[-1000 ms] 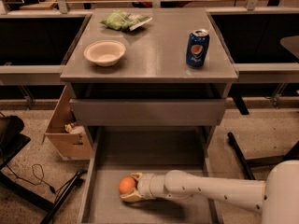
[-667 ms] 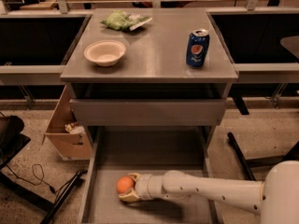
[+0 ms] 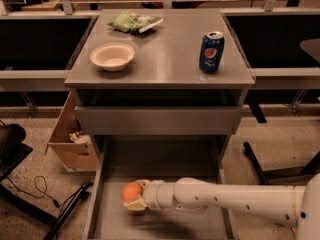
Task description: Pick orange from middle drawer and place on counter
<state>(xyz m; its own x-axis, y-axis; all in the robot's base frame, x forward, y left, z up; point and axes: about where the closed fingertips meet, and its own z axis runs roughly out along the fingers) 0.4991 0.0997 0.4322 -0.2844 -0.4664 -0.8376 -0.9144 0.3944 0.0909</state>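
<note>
The orange (image 3: 131, 191) is a small round fruit low in the open middle drawer (image 3: 165, 161), a wide grey tray pulled out below the cabinet. My gripper (image 3: 133, 196) reaches in from the right on a white arm, and its fingers sit around the orange, one above and one below it. The orange looks held just over the drawer floor at the left front. The counter (image 3: 165, 59) is the flat grey top of the cabinet above.
On the counter stand a white bowl (image 3: 112, 56), a blue soda can (image 3: 211, 52) and a green snack bag (image 3: 131, 22). A closed drawer front (image 3: 158, 119) lies above the open one. A cardboard box (image 3: 70, 139) stands on the floor to the left.
The gripper with the orange has shifted a little to the left inside the drawer. Nothing on the counter has moved.
</note>
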